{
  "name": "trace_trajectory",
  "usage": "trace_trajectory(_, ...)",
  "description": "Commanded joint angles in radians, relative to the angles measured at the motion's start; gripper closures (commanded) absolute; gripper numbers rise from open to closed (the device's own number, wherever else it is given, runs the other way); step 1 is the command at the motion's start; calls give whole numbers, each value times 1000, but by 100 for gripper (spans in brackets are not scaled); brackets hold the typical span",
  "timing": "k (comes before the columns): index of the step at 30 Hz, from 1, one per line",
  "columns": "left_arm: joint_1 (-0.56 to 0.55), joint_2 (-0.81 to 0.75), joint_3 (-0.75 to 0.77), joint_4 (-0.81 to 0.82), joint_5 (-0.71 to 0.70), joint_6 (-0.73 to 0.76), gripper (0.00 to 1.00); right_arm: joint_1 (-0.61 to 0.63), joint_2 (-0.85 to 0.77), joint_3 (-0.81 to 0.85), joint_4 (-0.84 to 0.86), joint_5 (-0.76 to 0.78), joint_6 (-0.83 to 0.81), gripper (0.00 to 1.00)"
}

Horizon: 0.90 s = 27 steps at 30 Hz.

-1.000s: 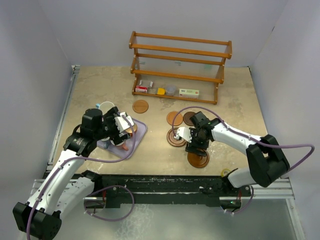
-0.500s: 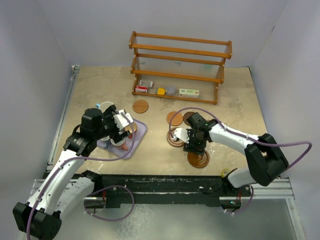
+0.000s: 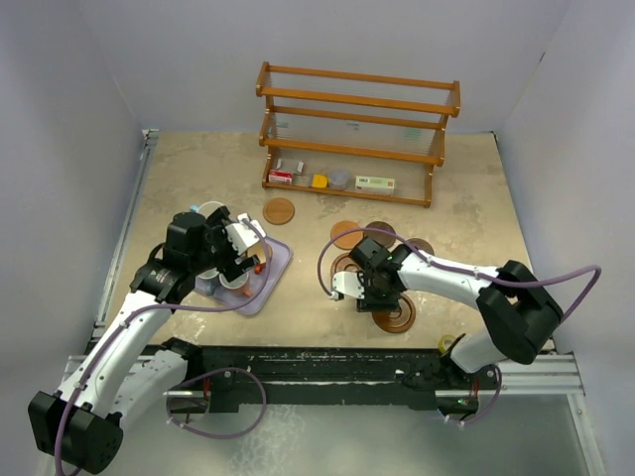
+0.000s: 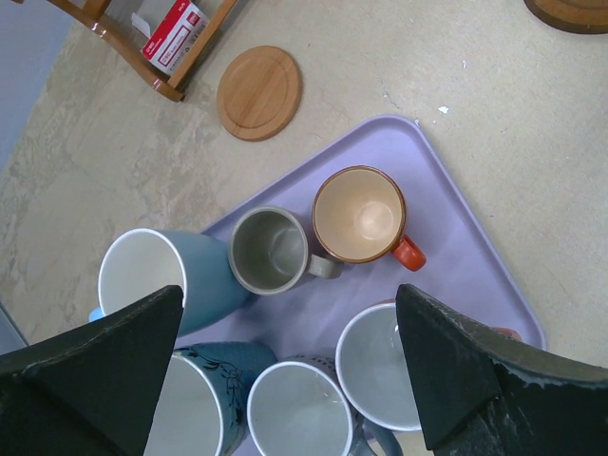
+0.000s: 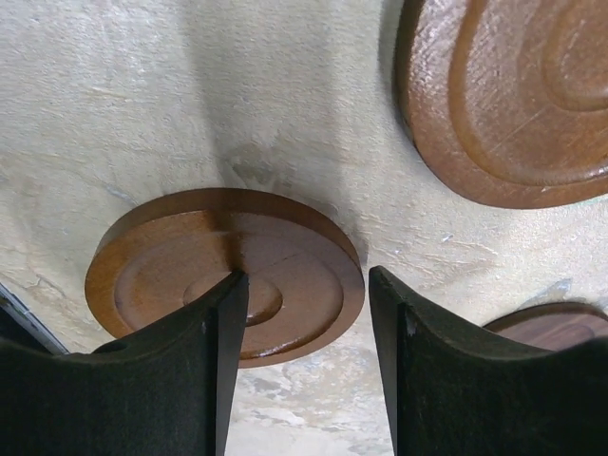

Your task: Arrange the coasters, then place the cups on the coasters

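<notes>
Several cups stand on the lavender tray (image 4: 446, 218): a copper-orange cup (image 4: 359, 215), a grey-green cup (image 4: 271, 250) and pale blue ones such as the cup (image 4: 142, 275) at the left. My left gripper (image 4: 290, 290) (image 3: 243, 260) hangs open above them, holding nothing. My right gripper (image 5: 309, 280) (image 3: 359, 288) is low over a grooved coaster (image 5: 228, 275). One finger is over its top and the other just past its rim, with a gap left. A second grooved coaster (image 3: 394, 315) (image 5: 513, 95) lies close by. Light brown coasters (image 3: 280, 210) (image 3: 346, 234) and dark brown ones (image 3: 380, 234) lie further back.
A wooden rack (image 3: 357, 129) with small boxes on its lowest shelf stands at the back. A red box (image 4: 174, 24) shows at its left end. Grey walls close in both sides, and a black rail (image 3: 327, 362) runs along the near edge.
My right gripper has moved slightly left over the near grooved coaster, and its jaws have narrowed. A dark coaster behind it now shows. The left gripper has barely shifted.
</notes>
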Motion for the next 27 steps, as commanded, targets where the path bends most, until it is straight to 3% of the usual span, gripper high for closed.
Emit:
trace_trajectory(1,6,-18,27,46,-8,-30,10,64,64,12,128,-112,18,44)
trace_trajectory(9,7,-19,20,52,-11,-36,10,142,77,53,126,-167,7,48)
trace_trajectory(27,13,-33,6,55,3,-37,10,170,156,184,126,-266,26,52)
